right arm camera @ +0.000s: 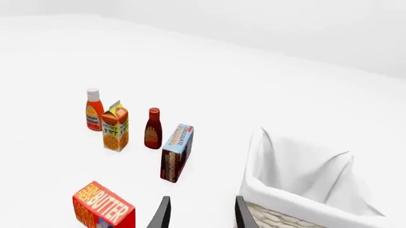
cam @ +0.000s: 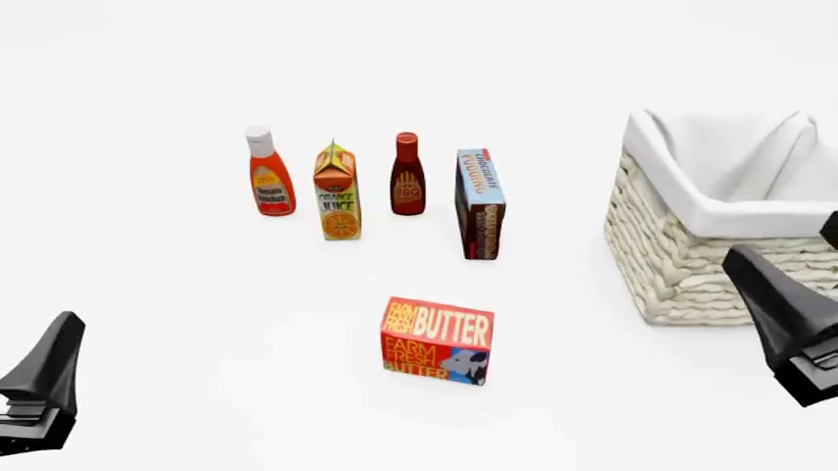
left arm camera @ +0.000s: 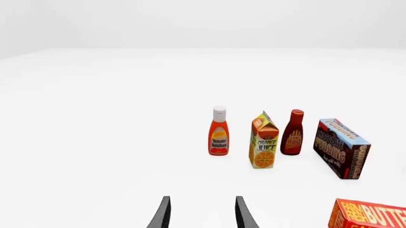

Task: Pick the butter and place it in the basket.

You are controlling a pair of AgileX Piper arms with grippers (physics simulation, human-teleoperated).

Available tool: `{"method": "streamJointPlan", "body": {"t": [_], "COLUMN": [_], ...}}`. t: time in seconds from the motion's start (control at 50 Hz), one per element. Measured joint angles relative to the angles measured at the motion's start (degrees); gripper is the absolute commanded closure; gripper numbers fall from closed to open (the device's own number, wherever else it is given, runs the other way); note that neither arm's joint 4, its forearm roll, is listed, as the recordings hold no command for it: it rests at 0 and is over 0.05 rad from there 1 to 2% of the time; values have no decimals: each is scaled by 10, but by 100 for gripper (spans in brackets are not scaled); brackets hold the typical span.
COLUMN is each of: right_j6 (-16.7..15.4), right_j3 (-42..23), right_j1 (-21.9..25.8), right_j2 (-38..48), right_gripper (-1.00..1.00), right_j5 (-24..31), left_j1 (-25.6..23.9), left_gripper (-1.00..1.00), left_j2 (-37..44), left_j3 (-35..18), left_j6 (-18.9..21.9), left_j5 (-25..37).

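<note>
progress: nothing done, pick and drop both left
butter (cam: 438, 340): on table, ahead-left of right claw (right arm camera: 199, 213), untouched
basket (cam: 694, 250): just beside right claw
claws: right and left (left arm camera: 200, 213) released, empty

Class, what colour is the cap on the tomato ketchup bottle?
White: the tomato ketchup bottle is red with a white cap, shown best in the left wrist view.

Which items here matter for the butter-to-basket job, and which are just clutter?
Task items:
butter
basket

Clutter:
tomato ketchup bottle
orange juice carton
BBQ sauce bottle
chocolate pudding box

Both grippers, left and right, are open and hold nothing.
</note>
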Motion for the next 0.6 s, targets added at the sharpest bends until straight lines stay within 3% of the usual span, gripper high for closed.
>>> {"method": "streamJointPlan", "body": {"t": [0.32,0.6], "right_j6": [-57,-105], "right_j3": [-63,-129], "right_j1": [73,117], "right_j2": [70,175], "right_gripper": [-100,-100], "right_j5": [63,79], "left_j1": [0,0], "left_gripper": [-100,-100], "left_j2": [0,0], "left_j3": [0,0], "left_j6": [0,0], "left_j5": [0,0]}}
